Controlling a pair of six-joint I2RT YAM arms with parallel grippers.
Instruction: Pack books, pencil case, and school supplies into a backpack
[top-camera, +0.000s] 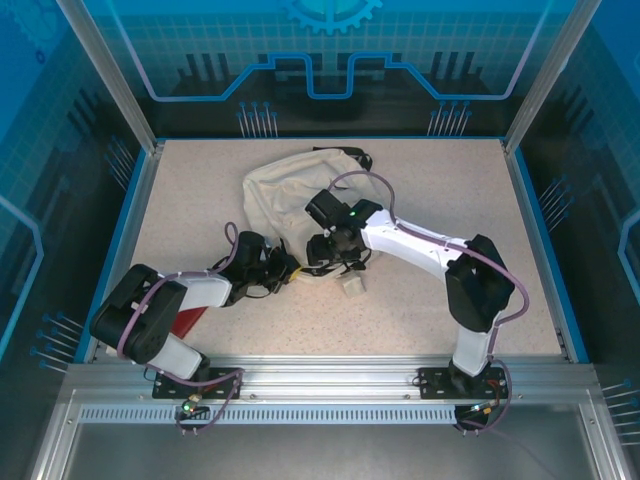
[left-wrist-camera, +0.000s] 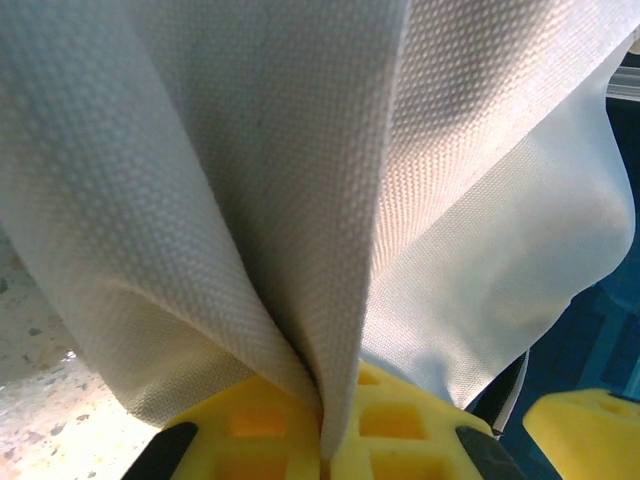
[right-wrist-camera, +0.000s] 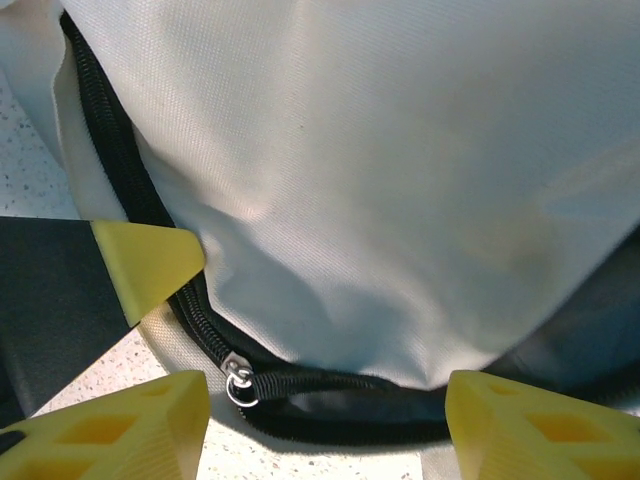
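Two pincers are working at the backpack's near edge.
The left pincer (left-wrist-camera: 325, 445) is clenching a fold of the cream backpack (top-camera: 290, 185), which is lying mid-tabletop (top-camera: 440, 190) toward the far side; just right of it, the right pincer (right-wrist-camera: 325, 425) is hanging released, jaws spread either side of the black zipper pull (right-wrist-camera: 240, 382).

The backpack (top-camera: 280, 190) has its near edge hidden under the left arm (top-camera: 215, 288) and right arm (top-camera: 410, 240).
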